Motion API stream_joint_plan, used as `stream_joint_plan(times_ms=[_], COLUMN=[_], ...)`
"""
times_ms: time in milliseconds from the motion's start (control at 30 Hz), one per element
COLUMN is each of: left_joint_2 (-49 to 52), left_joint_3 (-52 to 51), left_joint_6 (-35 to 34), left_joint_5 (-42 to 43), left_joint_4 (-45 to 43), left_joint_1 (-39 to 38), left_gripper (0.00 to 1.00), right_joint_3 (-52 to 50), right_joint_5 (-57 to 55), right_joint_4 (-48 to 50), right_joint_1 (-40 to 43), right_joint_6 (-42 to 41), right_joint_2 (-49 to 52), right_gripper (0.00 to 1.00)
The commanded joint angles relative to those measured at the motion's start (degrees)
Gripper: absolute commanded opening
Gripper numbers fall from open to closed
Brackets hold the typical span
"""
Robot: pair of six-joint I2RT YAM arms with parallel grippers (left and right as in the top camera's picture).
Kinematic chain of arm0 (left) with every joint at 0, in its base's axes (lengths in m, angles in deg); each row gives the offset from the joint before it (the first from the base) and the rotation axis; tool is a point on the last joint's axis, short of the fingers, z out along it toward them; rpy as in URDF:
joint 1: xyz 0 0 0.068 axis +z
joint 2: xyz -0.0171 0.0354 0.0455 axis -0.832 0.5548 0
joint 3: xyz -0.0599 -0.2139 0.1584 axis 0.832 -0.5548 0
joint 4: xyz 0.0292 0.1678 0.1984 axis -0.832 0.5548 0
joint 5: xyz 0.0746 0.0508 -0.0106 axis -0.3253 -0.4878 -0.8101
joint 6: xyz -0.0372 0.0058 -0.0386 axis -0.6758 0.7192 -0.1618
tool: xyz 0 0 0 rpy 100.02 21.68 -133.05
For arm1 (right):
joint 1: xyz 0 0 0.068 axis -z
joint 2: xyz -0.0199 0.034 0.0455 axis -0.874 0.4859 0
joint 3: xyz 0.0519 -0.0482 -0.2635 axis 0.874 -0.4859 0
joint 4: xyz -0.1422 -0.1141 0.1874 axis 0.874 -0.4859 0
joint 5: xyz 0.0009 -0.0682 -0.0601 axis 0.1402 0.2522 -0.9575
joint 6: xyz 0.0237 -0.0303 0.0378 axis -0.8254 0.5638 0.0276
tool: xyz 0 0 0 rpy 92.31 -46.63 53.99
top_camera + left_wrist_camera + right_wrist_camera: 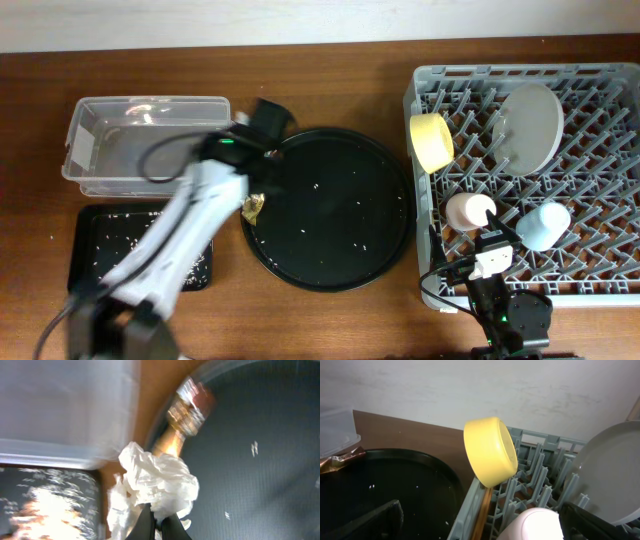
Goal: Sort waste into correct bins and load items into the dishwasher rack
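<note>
My left gripper (159,525) is shut on crumpled white paper (160,480), held over the gap between the clear box (100,140), the shallow black tray (95,235) and the round black tray (340,230). A brown-and-gold wrapper (254,206) lies on the round tray's left rim and also shows in the left wrist view (187,407). The dishwasher rack (420,90) holds the yellow bowl (430,140), grey-green plate (530,125), pink cup (468,210) and light-blue cup (545,225). My right gripper (482,515) is open at the rack's front left, with the pink cup (532,525) between its fingers.
The shallow black tray holds scattered pale crumbs. A few white specks lie on the round tray. A thin brown chopstick (482,510) lies in the rack below the yellow bowl (487,450). My blurred left arm crosses the black tray's right side.
</note>
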Motion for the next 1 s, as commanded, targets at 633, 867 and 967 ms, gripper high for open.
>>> stream_joint_plan(times_ms=[633, 867, 967], left_joint_2=[19.5, -0.6, -1.4], left_joint_3=[-5.5, 7.8, 7.2], left_joint_6=[15.5, 13.3, 9.3], left_joint_5=[-5.6, -0.1, -6.8], left_joint_4=[-18.9, -3.4, -3.6], left_joint_1=[-2.7, -1.0, 6.8], left_gripper=[0.14, 0.01, 0.01], right_joint_3=[-0.4, -0.4, -0.4], right_joint_5=[-0.1, -0.1, -0.1], right_joint_4=[-0.1, -0.1, -0.1], right_joint_1=[0.4, 0.4, 0.4], right_joint_6=[0.2, 0.2, 0.2], right_joint_2=[-0.4, -0.4, -0.4], right_gripper=[0.98, 0.98, 0.98])
